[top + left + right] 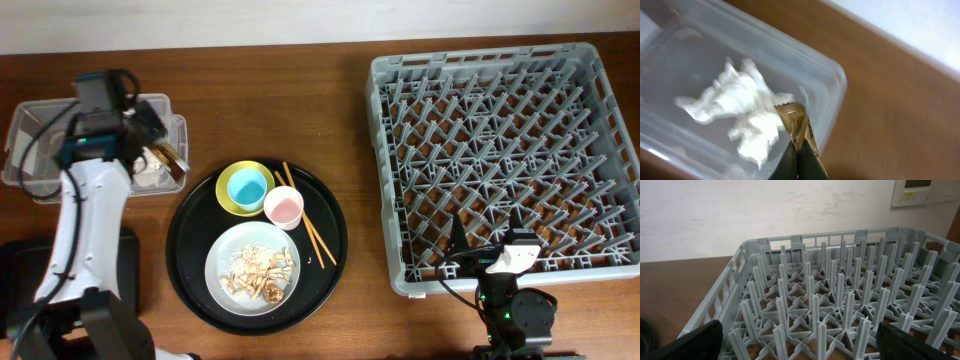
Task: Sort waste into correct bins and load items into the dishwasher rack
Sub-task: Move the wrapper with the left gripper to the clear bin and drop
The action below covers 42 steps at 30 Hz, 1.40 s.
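Observation:
My left gripper [168, 160] [799, 146] hangs over the right end of the clear plastic box [30, 125] [837, 82], shut on a gold-brown scrap [794, 116]. A crumpled white tissue [740, 112] lies inside the box below it. On the round black tray [190, 235] a light-blue cup [247, 186] sits in the yellow bowl [226, 198], with the pink cup [283, 207] and wooden chopsticks [315, 235] beside them. The grey-white plate [222, 262] holds beige crumbs [262, 272]. My right gripper [490, 248] [805, 347] stands open at the grey dishwasher rack's [500, 150] [840, 295] front edge.
A shallow black rectangular tray [128, 262] lies at the front left, partly under my left arm. A pale wall rises behind the table's far edge. Bare wooden tabletop separates the round tray and the rack.

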Motion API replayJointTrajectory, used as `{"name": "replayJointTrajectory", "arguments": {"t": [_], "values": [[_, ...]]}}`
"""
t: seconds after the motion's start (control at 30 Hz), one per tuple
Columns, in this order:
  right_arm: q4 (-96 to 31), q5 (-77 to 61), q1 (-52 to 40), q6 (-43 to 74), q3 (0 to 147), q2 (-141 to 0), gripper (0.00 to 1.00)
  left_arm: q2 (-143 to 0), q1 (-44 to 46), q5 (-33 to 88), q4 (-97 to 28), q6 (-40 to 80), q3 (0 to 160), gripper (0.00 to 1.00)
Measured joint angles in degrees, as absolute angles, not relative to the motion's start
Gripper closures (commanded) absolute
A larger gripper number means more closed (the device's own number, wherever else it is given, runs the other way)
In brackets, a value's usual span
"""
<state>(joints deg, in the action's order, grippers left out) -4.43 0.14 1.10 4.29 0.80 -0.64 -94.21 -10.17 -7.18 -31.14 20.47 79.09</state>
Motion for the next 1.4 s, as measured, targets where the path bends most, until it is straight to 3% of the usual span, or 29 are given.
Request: {"name": "replayJointTrajectory", "arguments": {"t": [0.2,0.47,0.53,0.67,0.8,1.03,1.23,1.4], "values": [[-4.43,0.16,1.1,4.32,0.78,-0.64,0.02,-94.21,-17.5,-9.72,-18.94,26.35,79.13,0.98],[-4.43,0.14,1.1,4.32,0.8,-0.64,0.02,-97.45,-24.03,-10.59,-8.91,28.56,79.29,0.67],[-4.43,0.16,1.1,4.29,0.8,-0.64,0.02,-99.7,-24.97,-10.57,-8.69,28.67,79.29,0.5],[-4.43,0.14,1.1,4.27,0.78,-0.64,0.02,-102.06,-26.3,-10.55,-8.95,28.75,79.29,0.47],[-4.43,0.14,1.1,4.29,0.8,-0.64,0.02,-102.13,-27.05,-9.15,-10.07,28.75,79.29,0.36],[-4.43,0.16,1.1,4.32,0.8,-0.64,0.02,-98.04,-27.09,10.0,-21.39,28.82,79.31,0.2],[-4.43,0.14,1.1,4.32,0.8,-0.62,0.02,-92.12,-26.63,34.06,-44.1,25.65,79.94,0.19],[-4.43,0.16,1.1,4.29,0.8,-0.62,0.02,-92.09,-22.85,41.89,-61.45,15.31,79.59,0.19]]}}
